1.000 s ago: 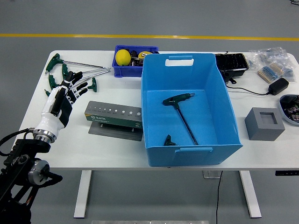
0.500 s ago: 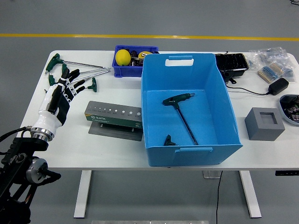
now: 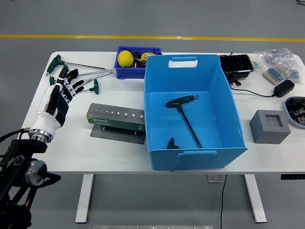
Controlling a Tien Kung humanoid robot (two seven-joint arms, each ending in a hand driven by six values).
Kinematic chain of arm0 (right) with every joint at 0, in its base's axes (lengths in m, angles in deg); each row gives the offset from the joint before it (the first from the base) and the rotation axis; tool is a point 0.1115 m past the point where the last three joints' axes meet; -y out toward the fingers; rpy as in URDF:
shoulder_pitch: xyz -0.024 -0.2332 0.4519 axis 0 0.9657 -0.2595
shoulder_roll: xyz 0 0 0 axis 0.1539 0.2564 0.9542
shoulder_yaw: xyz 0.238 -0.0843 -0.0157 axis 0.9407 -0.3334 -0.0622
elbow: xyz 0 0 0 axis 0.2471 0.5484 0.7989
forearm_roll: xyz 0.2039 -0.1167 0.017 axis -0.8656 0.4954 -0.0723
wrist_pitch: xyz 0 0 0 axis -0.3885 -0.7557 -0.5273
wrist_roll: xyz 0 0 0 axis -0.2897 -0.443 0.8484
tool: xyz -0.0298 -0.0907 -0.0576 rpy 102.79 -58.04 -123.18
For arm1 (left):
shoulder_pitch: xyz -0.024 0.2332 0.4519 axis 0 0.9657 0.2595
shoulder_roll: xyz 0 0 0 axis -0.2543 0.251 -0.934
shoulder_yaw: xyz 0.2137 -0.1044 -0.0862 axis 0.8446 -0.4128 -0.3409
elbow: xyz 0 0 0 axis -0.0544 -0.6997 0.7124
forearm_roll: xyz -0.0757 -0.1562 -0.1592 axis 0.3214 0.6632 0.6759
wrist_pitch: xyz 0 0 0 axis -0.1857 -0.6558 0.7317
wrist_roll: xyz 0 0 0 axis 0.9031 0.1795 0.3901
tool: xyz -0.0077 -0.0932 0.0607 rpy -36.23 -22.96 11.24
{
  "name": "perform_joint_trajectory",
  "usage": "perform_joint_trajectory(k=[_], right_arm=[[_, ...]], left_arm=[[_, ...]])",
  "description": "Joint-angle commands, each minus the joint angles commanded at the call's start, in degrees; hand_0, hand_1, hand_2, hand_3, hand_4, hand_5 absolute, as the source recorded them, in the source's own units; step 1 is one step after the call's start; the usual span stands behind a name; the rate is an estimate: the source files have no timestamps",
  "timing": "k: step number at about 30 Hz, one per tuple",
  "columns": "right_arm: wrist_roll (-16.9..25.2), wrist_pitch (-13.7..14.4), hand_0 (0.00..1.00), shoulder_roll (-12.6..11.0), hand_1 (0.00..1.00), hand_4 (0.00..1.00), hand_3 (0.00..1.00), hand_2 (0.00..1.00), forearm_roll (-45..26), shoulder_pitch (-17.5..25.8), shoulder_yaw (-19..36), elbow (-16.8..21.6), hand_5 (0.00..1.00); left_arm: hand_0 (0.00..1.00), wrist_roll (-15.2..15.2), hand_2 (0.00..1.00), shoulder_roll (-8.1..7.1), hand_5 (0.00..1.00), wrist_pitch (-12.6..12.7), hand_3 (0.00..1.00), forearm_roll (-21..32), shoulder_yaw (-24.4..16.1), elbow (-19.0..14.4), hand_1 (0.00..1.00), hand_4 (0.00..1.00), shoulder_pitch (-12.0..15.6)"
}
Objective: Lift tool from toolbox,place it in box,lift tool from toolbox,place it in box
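Head view caught the left hand [image 3: 59, 93], fingers spread and empty, over the wrenches [image 3: 78, 71] at upper left, probably needing a grasp for the blue box [image 3: 190, 62].

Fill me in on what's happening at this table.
The robot's left hand, fingers spread and empty, hovers over the green-handled T-wrenches lying at the table's far left. One T-handle wrench already lies inside the big blue box. A grey tool holder sits between hand and box. The right arm is out of view.
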Motion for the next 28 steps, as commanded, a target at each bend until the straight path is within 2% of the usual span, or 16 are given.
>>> perform_joint_trajectory(k=[28], right_arm=[[-0.03, 0.00, 0.694, -0.03, 0.667, 0.788, 0.555, 0.727, 0.12, -0.07, 0.05, -0.01, 0.686]], left_arm=[[0.838, 1.51, 0.931, -0.20, 0.871, -1.82, 0.795, -2.47, -1.45, -0.18, 0.831, 0.932, -0.18]])
